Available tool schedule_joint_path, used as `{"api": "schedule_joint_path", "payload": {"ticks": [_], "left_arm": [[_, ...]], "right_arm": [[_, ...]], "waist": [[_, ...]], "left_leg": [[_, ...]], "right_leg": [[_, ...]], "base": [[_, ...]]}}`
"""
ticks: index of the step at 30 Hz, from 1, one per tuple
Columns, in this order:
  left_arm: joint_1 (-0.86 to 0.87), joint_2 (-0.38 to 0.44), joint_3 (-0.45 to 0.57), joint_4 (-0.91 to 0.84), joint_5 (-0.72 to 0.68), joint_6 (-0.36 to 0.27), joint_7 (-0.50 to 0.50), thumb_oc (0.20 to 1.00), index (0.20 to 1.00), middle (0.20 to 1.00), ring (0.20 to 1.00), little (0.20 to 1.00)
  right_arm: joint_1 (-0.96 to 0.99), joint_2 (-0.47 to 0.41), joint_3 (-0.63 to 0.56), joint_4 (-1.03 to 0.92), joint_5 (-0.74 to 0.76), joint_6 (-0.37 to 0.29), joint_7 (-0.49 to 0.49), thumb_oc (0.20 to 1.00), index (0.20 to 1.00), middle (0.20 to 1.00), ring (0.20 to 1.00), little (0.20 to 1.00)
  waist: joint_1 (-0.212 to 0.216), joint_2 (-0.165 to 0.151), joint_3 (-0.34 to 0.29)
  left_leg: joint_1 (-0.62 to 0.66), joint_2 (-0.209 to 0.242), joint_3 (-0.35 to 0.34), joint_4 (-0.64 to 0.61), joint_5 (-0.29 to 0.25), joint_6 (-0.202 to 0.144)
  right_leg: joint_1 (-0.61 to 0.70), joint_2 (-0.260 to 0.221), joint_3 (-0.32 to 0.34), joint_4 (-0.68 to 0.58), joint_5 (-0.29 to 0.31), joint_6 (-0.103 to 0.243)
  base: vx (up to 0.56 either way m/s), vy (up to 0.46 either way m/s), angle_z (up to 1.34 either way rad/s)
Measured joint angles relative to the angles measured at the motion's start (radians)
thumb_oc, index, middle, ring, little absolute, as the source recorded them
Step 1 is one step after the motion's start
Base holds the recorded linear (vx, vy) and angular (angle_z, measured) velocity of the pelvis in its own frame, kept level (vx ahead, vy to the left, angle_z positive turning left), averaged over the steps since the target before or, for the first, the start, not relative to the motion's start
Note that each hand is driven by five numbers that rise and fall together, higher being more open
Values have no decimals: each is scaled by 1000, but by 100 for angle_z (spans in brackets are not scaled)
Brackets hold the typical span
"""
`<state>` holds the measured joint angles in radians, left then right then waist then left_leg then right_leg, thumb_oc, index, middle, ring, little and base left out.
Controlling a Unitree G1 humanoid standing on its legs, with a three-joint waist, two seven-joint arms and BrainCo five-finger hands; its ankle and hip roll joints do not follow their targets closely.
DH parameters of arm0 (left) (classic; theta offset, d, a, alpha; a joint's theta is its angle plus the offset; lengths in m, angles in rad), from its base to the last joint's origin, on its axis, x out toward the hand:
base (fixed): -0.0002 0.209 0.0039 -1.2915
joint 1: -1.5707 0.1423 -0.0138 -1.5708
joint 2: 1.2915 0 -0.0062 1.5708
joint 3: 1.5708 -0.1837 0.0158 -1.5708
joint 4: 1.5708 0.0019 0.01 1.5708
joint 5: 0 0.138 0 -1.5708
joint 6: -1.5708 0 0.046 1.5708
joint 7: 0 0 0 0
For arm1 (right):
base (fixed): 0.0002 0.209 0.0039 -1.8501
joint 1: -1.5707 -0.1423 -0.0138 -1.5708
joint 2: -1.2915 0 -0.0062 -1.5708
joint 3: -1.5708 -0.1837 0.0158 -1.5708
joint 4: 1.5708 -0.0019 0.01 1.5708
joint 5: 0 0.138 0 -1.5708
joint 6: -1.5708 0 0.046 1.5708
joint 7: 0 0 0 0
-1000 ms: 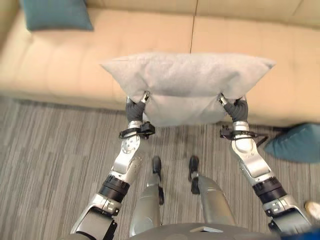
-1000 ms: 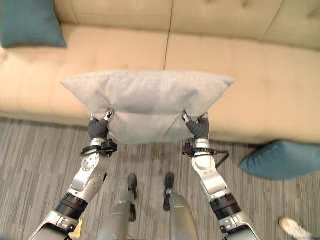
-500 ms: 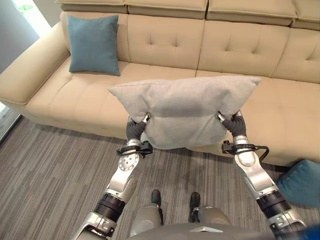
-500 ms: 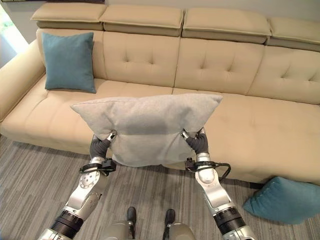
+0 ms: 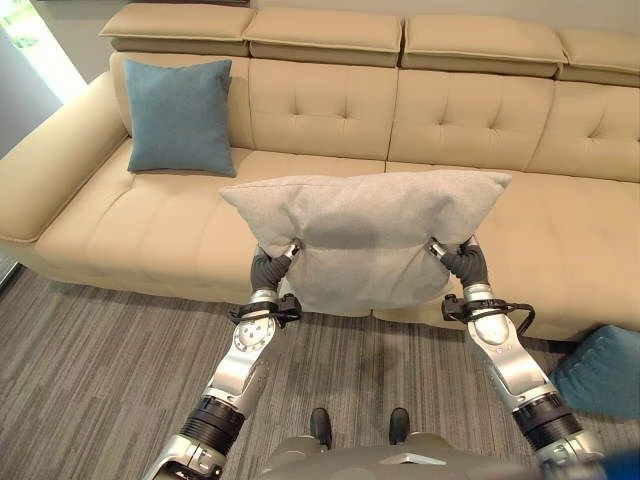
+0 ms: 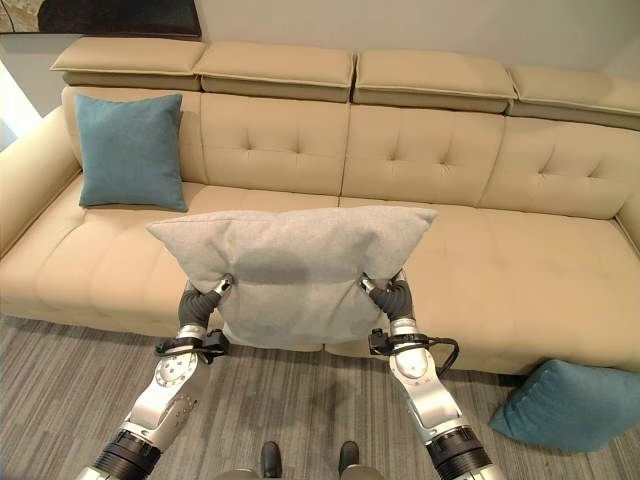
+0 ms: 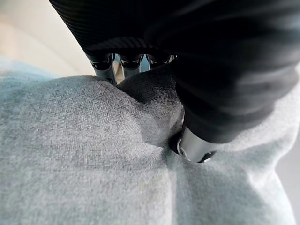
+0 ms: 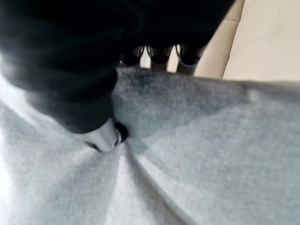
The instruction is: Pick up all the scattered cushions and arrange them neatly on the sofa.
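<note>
My view has tipped up off the floor, so the whole sofa (image 6: 420, 260) shows now. My left hand (image 5: 268, 268) and right hand (image 5: 462, 264) stay clamped on the grey cushion (image 5: 365, 235), raised over the seat's front edge and ready to place. One teal cushion (image 6: 132, 150) stands at the left end; another teal one (image 6: 570, 405) lies on the floor.

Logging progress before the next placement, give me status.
Left hand and right hand both pinching the grey cushion, held up in front of the sofa. One teal cushion on sofa, another on floor. Nothing blocking.
</note>
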<state>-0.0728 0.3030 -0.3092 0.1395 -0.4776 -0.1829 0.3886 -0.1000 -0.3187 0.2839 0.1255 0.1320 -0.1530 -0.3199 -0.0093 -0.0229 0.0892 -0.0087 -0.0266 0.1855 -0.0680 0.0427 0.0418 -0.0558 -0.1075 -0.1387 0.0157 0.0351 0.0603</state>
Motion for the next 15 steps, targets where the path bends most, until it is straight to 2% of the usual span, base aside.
{"api": "schedule_joint_path", "payload": {"ticks": [1, 3, 4, 5, 6, 8, 9, 10, 11, 12, 13, 14, 15], "left_arm": [[0, 2, 8, 0, 0, 1, -1, 200, 200, 200, 200, 200], [0, 4, 10, 0, 1, 2, -3, 200, 200, 200, 200, 200], [1, -4, 17, 1, 2, 2, -6, 200, 200, 200, 200, 200], [3, 2, 28, 1, 3, 2, -6, 200, 200, 200, 200, 200], [5, 0, 32, 1, 3, 5, -12, 200, 200, 200, 200, 200], [10, -6, 38, 1, 20, 3, -19, 200, 200, 200, 200, 200], [12, -2, 42, 1, 19, 3, -21, 200, 200, 200, 200, 200], [17, -13, 41, 1, 19, 4, -23, 200, 200, 200, 200, 200], [25, -33, 32, 1, 20, 4, -30, 200, 200, 200, 200, 200], [28, -41, 36, 0, 20, 3, -32, 200, 200, 200, 200, 200], [17, -48, 35, 3, 18, 7, -35, 200, 200, 200, 200, 200], [8, -52, 34, 3, 18, 9, -41, 200, 200, 200, 200, 200], [12, -58, 33, 3, 18, 5, -44, 200, 200, 200, 200, 200]], "right_arm": [[-9, -3, 1, -10, -1, 3, 4, 200, 200, 200, 200, 200], [-10, -2, 2, -12, -3, 8, 5, 200, 200, 200, 200, 200], [-10, -3, 3, -19, -20, 8, 8, 200, 200, 200, 200, 200], [-11, -6, 9, -24, -22, 8, 16, 200, 200, 200, 200, 200], [-8, -6, 10, -24, -23, 9, 18, 200, 200, 200, 200, 200], [-13, -11, 10, -27, -27, 9, 32, 200, 200, 200, 200, 200], [-10, -12, 10, -27, -27, 10, 33, 200, 200, 200, 200, 200], [-9, -14, 8, -26, -27, 10, 33, 200, 200, 200, 200, 200], [9, -19, -10, -24, -27, 10, 32, 200, 200, 200, 200, 200], [7, -23, -10, -24, -27, 10, 33, 200, 200, 200, 200, 200], [17, -24, -16, -25, -26, 10, 35, 200, 200, 200, 200, 200], [28, -25, -27, -27, -25, 10, 34, 200, 200, 200, 200, 200], [25, -35, -26, -27, -24, 10, 36, 200, 200, 200, 200, 200]], "waist": [[7, 16, 9], [4, 22, 12], [-1, 30, 26], [2, 29, 31], [-12, 25, 33], [-14, 14, 41], [-36, 0, 44], [-38, -2, 45], [-38, 5, 43], [-21, 10, 44], [-33, 7, 48], [-41, -7, 50], [-28, -10, 50]], "left_leg": [[-2, 10, 31, -2, -8, 15], [0, 8, 55, 1, -20, 31], [14, 1, 62, -16, -37, 40], [14, -10, 59, -24, -33, 40], [18, -18, 54, -23, -31, 37], [22, -31, 37, -22, -45, 36], [26, -47, 7, -18, -44, 32], [38, -51, -18, -17, -52, 20], [56, -37, -62, 6, -73, -12], [58, -16, -65, 21, -81, -25], [25, 3, -97, 110, -116, -66], [-26, 5, -104, 221, -135, -85], [-30, 12, -94, 271, -139, -89]], "right_leg": [[-76, -3, 22, 118, -7, 13], [-150, -14, 23, 245, -8, 32], [-247, -34, 19, 399, -42, 79], [-285, -39, 20, 418, -64, 76], [-291, -32, 17, 375, -66, 76], [-286, 4, 45, 206, -57, 76], [-258, 2, 40, 90, -9, 64], [-232, 3, 41, 65, 47, 32], [-164, 23, 30, 1, 118, -33], [-140, 40, 25, -30, 124, -36], [-94, 44, -22, -67, 125, -57], [-61, 40, -46, -90, 118, -66], [-48, 48, -38, -84, 103, -73]], "base": [[81, 136, -46], [173, 112, -51], [233, 24, -44], [159, -33, -22], [306, -115, 9], [249, -146, 43], [144, -111, 77], [294, -267, 115], [150, -159, 62], [192, -195, 74], [78, -62, 72], [125, -78, 64], [106, -49, 33]]}}
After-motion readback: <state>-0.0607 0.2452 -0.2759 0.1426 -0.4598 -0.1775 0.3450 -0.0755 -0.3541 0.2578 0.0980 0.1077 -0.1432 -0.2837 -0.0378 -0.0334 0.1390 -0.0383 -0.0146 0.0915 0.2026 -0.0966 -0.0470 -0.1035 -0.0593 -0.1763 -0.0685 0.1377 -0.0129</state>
